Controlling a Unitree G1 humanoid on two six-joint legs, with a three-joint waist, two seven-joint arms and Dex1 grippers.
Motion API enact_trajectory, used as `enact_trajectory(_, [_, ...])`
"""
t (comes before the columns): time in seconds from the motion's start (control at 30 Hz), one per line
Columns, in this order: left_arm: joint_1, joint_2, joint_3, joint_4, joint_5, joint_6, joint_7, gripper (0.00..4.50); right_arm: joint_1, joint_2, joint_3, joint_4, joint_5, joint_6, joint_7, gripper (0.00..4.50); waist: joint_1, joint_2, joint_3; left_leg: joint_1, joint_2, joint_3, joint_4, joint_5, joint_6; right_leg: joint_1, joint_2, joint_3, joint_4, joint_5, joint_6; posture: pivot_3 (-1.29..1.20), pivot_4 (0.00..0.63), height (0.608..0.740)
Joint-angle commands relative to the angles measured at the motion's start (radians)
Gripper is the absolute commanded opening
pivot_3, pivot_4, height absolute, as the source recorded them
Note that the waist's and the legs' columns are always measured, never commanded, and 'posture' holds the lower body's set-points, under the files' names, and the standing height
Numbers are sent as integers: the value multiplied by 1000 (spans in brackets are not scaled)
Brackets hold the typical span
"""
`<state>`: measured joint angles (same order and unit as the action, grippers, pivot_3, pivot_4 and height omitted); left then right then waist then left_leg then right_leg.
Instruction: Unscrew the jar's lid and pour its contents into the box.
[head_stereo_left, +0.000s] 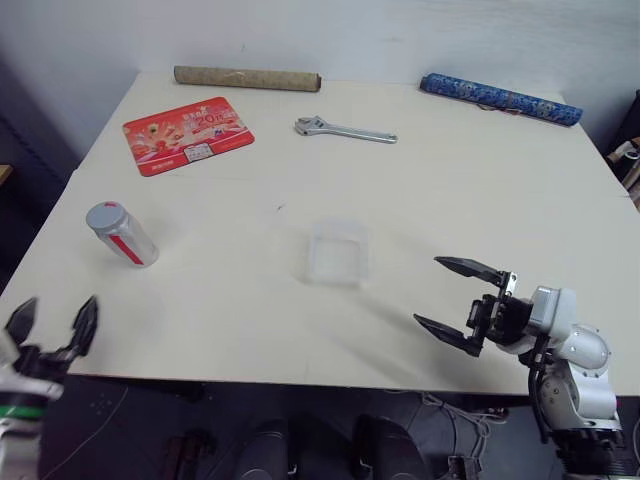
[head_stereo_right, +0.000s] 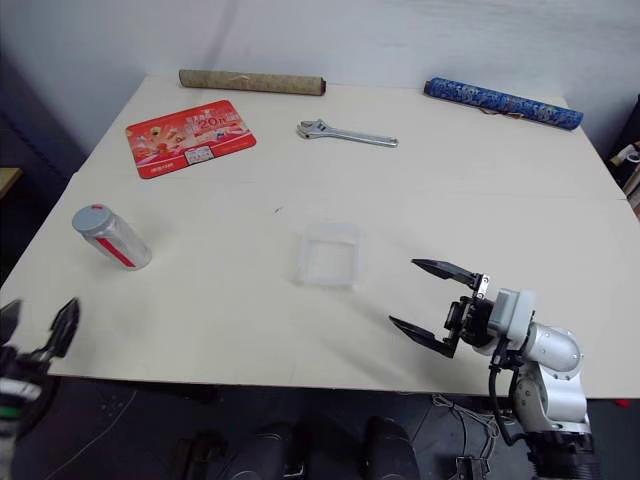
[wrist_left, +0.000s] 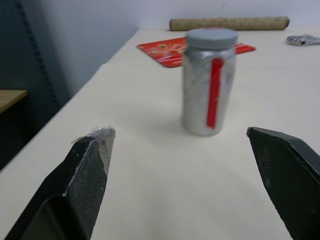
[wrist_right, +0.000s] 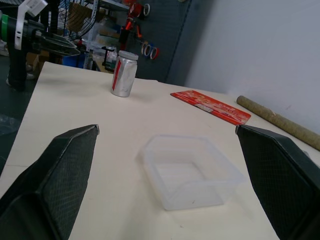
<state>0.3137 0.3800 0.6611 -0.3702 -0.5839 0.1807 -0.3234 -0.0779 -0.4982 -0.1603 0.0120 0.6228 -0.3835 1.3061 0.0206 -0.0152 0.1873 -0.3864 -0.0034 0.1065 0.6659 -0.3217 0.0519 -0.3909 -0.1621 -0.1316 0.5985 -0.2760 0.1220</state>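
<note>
The red card (head_stereo_left: 188, 134), upper left of the head views, carries a large pale "20" among other print too small to read. The jar's (wrist_left: 209, 82) red stripe shows no legible lettering.

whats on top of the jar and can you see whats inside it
A round grey lid sits on top of the jar, which stands upright on the table. Whatever is inside cannot be seen: the silvery wall is opaque and the lid covers the mouth.
</note>
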Motion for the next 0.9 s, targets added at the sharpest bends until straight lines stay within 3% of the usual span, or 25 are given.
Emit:
enact_trajectory(0.03, [-85, -8, -50, -41, 68, 46, 132, 4470, -10, 15, -17, 66, 5, -66, 56, 4500, -2, 0, 0, 0, 0, 1, 0, 1, 2, 0, 1, -1, 1, 0, 0, 0, 150, 740])
enact_trajectory(0.17, [-196, -28, -115, -6, 149, 62, 220, 4470, -11, 26, -24, 124, 10, -105, 90, 4500, -4, 0, 0, 1, 1, 3, 1, 2, 3, 0, 10, -2, 2, 0, 1, 0, 150, 740])
enact_trajectory(0.43, [-400, -63, -189, 126, 252, 48, 328, 4470, 61, 35, -60, 142, 44, -167, 140, 4500, 3, 0, 0, 1, 2, 3, 1, 2, 3, 0, 11, -1, 3, 0, 0, 0, 150, 740])
enact_trajectory(0.9, [-608, -19, -216, 424, 348, -66, 327, 4470, 132, 31, -69, 40, 20, -150, 28, 4500, 2, 0, 0, 2, 3, 3, 2, 2, 1, -1, 11, -1, 3, 0, 1, 0, 150, 740])
